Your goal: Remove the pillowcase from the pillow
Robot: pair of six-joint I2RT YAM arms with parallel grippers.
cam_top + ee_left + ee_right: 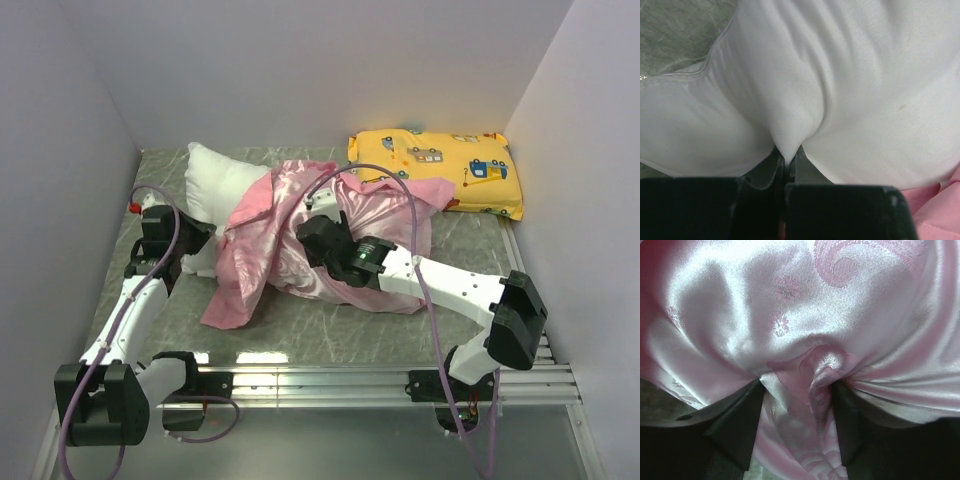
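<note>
In the left pincer (pixel 787 159), clenched almost shut, a fold of the puffy plain white stuffed pillow (pixel 850 85) is held, while a bunch of the shiny pink embroidered satin pillowcase (pixel 765 305) lies between the closing fingers of the right pincer (pixel 799 387), the pillow being left half covered on the grey marbled table (pixel 330 325).

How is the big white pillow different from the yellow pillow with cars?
The plain white stuffed pillow has no pictures; the yellow rectangular pillow is printed with cartoon vehicles. The white pillow is partly inside the shiny pink satin pillowcase; the yellow pillow lies uncovered. Both rest on the table.
</note>
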